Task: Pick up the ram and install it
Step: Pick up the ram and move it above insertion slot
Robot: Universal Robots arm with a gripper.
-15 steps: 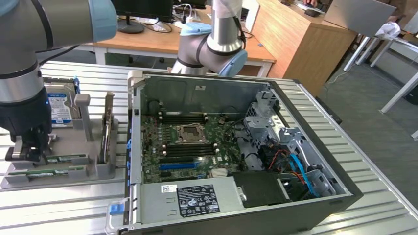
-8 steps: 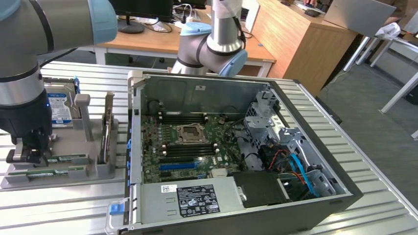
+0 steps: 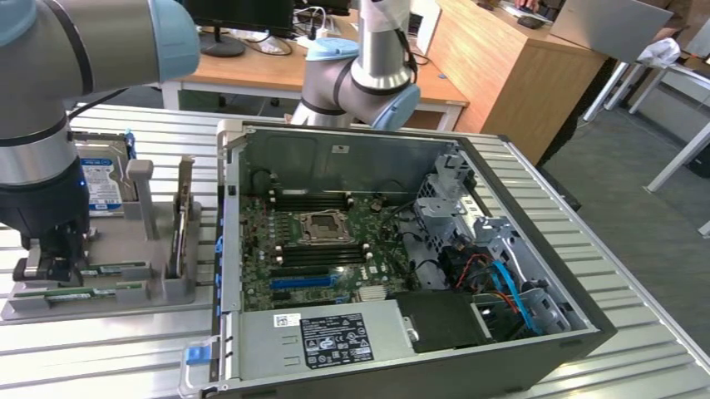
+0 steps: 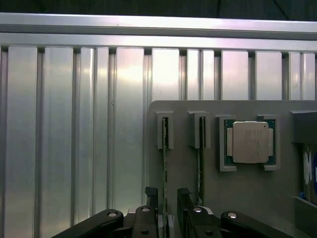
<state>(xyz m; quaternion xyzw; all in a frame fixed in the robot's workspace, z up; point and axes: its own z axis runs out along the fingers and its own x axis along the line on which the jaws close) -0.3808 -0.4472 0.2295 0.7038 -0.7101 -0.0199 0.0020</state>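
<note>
Under me, the ribbed aluminium worktop (image 3: 633, 299) carries an open black computer case (image 3: 332, 162) lying on its side; a grey plastic parts holder (image 3: 66, 309) sits just beside the case.

- Even, bright indoor light fills the exterior view; the ribbed metal table (image 3: 633, 266) gives back a pale sheen.
- The computer case (image 3: 332, 158) has a well-lit back wall and a dark lower corner.
- The arm (image 3: 45, 125) shades the grey holder (image 3: 111, 245) under it.
- In the wrist view, strong glare runs down the table slats (image 4: 129, 74) and fades to grey at the sides.
- The processor (image 4: 250, 142) glows softly, while the ram (image 4: 165, 148) is a thin shaded line.
</note>
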